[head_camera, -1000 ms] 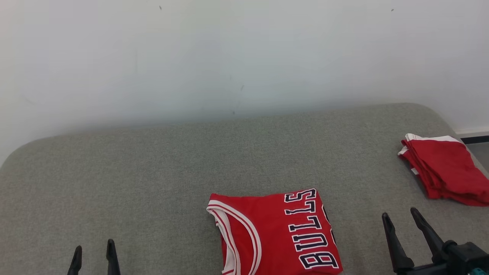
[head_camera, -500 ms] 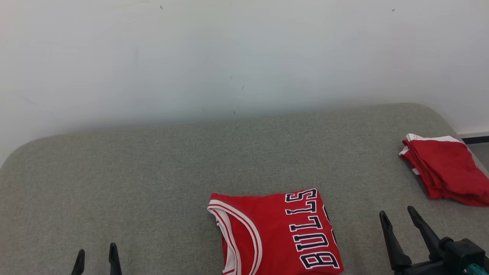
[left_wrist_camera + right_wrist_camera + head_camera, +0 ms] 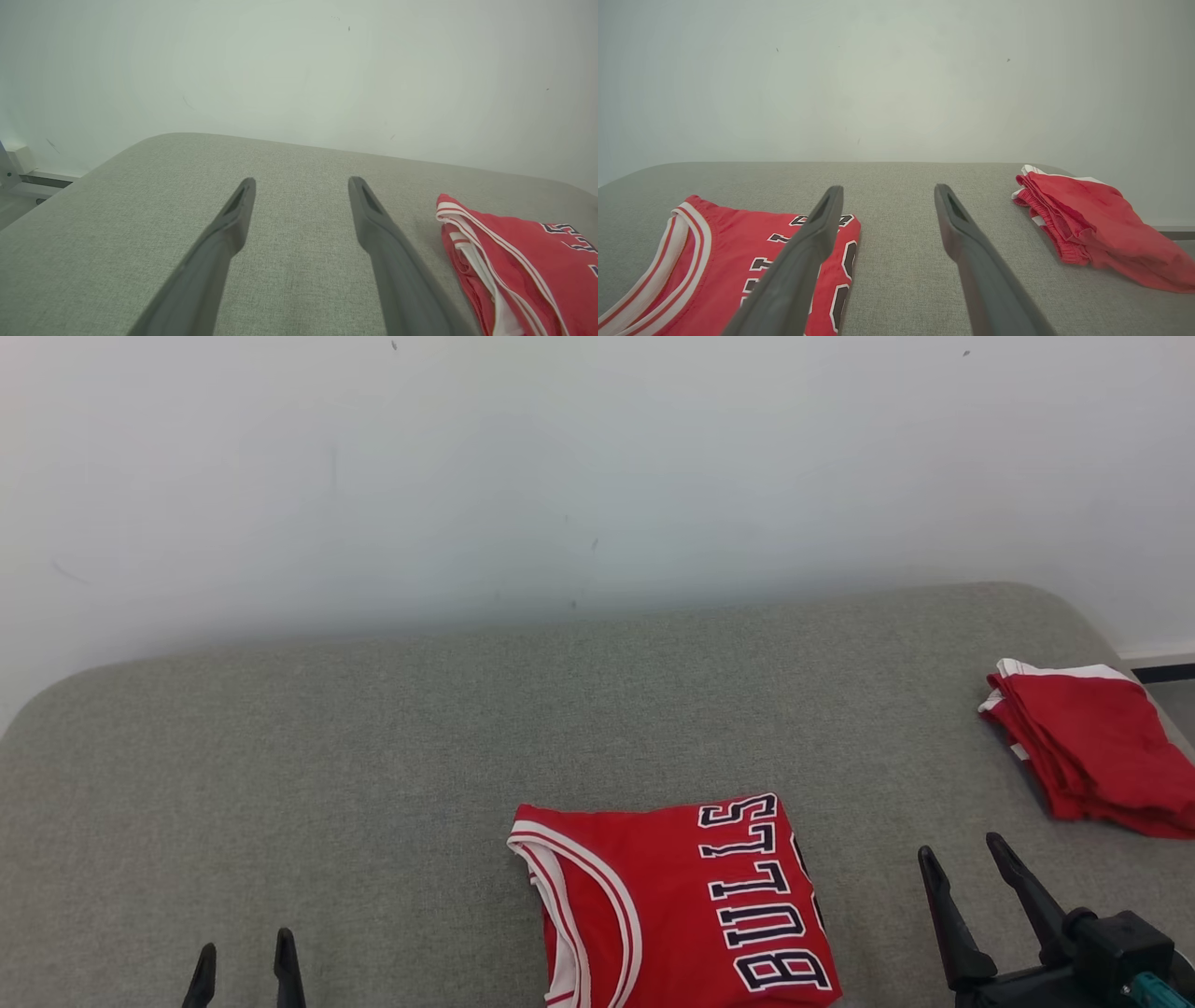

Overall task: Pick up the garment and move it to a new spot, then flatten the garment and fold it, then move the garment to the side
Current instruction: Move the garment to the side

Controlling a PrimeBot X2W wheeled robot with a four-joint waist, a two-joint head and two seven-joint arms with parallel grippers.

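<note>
Folded jersey (image 3: 672, 905) lies between left tool (image 3: 245, 941) and right tool (image 3: 960, 845), both released, touching neither.

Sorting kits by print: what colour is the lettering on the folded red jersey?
Black letters outlined in white on the folded red jersey, clearest in the head view.

- Jersey (image 3: 681, 905): lower part cut off by head view's bottom edge.
- Red folded garment (image 3: 1088, 747): right end cut off by the right edge.
- Left gripper (image 3: 245, 966): cut off below the fingertips.
</note>
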